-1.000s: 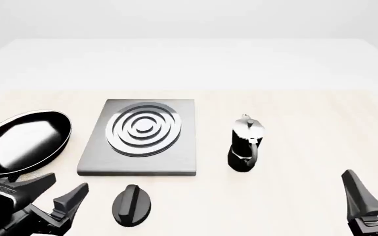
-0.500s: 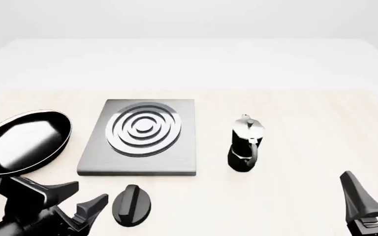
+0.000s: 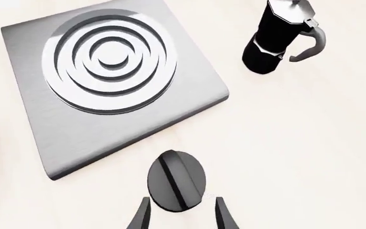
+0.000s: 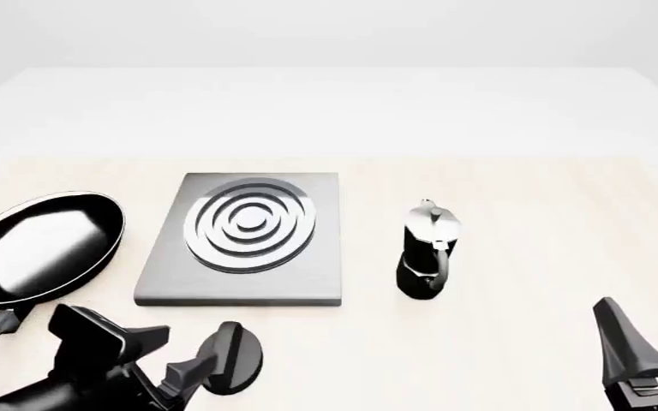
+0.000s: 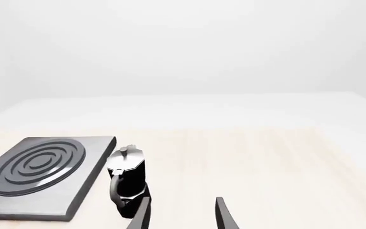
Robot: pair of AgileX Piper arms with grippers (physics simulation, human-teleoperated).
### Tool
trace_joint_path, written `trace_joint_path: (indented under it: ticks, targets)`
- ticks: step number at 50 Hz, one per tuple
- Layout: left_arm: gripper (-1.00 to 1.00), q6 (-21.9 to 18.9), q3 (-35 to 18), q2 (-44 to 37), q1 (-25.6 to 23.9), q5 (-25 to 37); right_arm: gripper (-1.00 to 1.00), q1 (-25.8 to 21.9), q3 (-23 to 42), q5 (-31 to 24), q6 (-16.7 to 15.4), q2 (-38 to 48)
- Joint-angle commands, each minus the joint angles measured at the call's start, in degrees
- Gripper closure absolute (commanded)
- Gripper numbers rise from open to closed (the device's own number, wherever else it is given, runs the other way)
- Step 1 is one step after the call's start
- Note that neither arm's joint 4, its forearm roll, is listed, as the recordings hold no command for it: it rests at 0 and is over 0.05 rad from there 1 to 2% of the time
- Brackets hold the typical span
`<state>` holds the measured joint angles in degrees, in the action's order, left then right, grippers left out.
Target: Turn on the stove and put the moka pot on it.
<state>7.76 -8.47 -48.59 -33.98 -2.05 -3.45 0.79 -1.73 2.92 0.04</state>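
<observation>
The stove (image 4: 243, 240) is a flat grey slab with silver rings at the table's middle left, also in the left wrist view (image 3: 106, 76) and the right wrist view (image 5: 40, 174). Its black teardrop knob (image 4: 236, 355) lies on the table just in front of the slab. My left gripper (image 4: 175, 364) stands open right beside the knob; in the left wrist view the knob (image 3: 177, 180) sits just ahead of the open fingertips (image 3: 141, 217). The moka pot (image 4: 427, 251) stands upright to the right of the stove. My right gripper (image 4: 649, 330) is open at the front right, apart from the pot (image 5: 127, 179).
A round black frying pan (image 4: 38, 248) lies left of the stove, its handle pointing toward the front left near my left arm. The light wooden table runs back to a white far edge.
My left gripper has moved to the right, from the front left corner toward the knob, and now stands next to it. The right gripper, pot and stove have stayed still.
</observation>
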Motion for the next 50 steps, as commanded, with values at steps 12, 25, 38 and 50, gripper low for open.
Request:
trace_joint_path:
  ticks: [12,25,38,50]
  targets:
    - [-1.00,-0.8,1.1,-10.2,-2.0,-7.8,-1.00,0.3,0.0,0.1,0.4,0.0]
    - [-1.00,-0.1,1.8,-13.8,-4.1,-10.1,-1.00,0.3,-0.1,0.3,0.5,0.0]
    - [-1.00,0.3,1.3,-16.1,-5.8,-11.3,-1.00,0.0,0.0,0.4,0.7,0.0]
    - [-1.00,0.3,1.8,-19.6,-6.0,-13.9,-1.00,0.0,0.3,0.2,0.8,0.0]
